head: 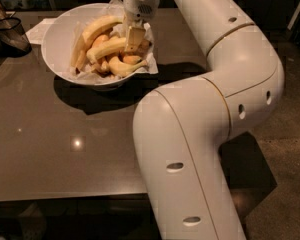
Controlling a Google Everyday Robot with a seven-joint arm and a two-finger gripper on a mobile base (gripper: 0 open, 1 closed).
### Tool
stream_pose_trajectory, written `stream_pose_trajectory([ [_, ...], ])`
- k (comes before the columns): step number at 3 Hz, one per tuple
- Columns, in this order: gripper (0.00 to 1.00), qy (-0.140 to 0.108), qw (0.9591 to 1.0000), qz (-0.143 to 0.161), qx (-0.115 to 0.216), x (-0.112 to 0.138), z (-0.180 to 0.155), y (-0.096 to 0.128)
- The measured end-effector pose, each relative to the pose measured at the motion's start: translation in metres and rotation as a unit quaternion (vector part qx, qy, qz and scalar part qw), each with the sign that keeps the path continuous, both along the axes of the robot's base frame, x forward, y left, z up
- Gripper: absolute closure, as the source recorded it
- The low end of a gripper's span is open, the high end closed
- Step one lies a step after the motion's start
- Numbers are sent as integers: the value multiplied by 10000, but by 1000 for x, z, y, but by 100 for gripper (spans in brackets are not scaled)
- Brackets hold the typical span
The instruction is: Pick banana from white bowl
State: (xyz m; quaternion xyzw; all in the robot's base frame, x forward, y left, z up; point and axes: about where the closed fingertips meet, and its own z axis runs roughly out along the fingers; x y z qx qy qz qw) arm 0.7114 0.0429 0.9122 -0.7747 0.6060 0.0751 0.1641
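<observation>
The white bowl [55,39] stands at the far left of the dark table, lined with crumpled white paper [149,64]. It holds several yellow bananas: one long banana [101,26] on top at the back, another banana [106,49] across the middle, and a short banana [121,67] at the front. My gripper [134,38] reaches down from above into the right half of the bowl. Its tip is right at the right end of the middle banana. The white arm hides part of the bowl's back rim.
A dark mesh basket [9,34] stands at the far left edge. A flat white paper [39,30] lies between it and the bowl. The brown table top [65,144] stretches toward the near side. My arm's big white links [190,144] cover the right side.
</observation>
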Motion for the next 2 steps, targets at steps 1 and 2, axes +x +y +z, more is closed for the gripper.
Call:
stream_pose_trajectory([
  [1, 100, 0, 10000, 0, 0, 0, 0, 0],
  [2, 100, -239, 9994, -170, 168, 1, 23, 3],
])
